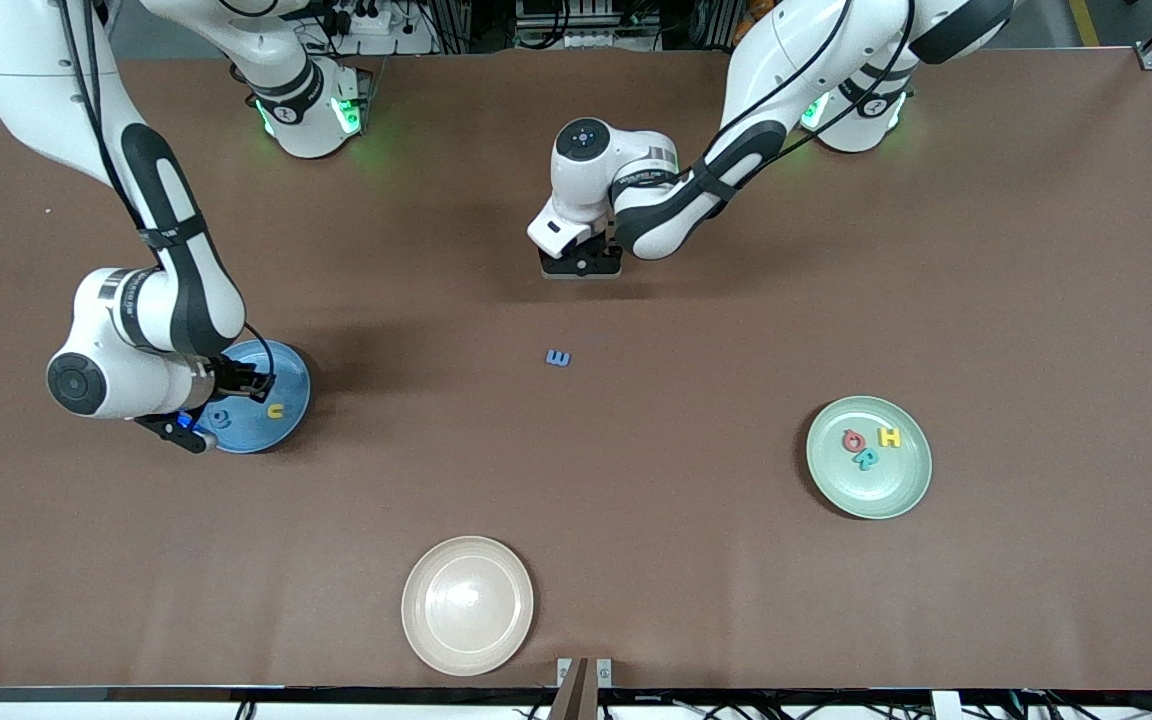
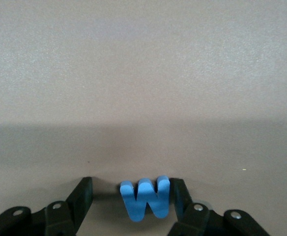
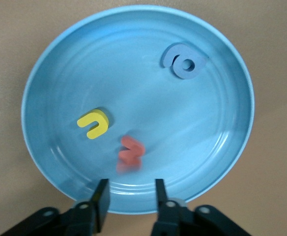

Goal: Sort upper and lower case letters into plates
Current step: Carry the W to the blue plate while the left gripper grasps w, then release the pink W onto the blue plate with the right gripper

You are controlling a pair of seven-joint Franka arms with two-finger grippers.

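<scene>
The brown counter (image 1: 636,600) carries three plates. The sky-blue plate (image 1: 288,372) lies toward the right arm's end, the mint plate (image 1: 904,490) toward the left arm's end, and a cream plate (image 1: 467,605) nearest the front camera.

The right claw (image 3: 129,191) hangs over the sky-blue plate (image 3: 60,73), jaws parted and empty. In that plate lie a yellow letter (image 3: 93,123), a red letter (image 3: 130,153) and a blue letter (image 3: 184,61).

The left claw (image 2: 131,196) is over mid-counter, jaws narrowed around a blue W (image 2: 146,197).

The mint plate holds a yellow H (image 1: 889,437), a red letter (image 1: 852,440) and a teal letter (image 1: 866,459). A blue letter (image 1: 558,357) lies alone at mid-counter.
</scene>
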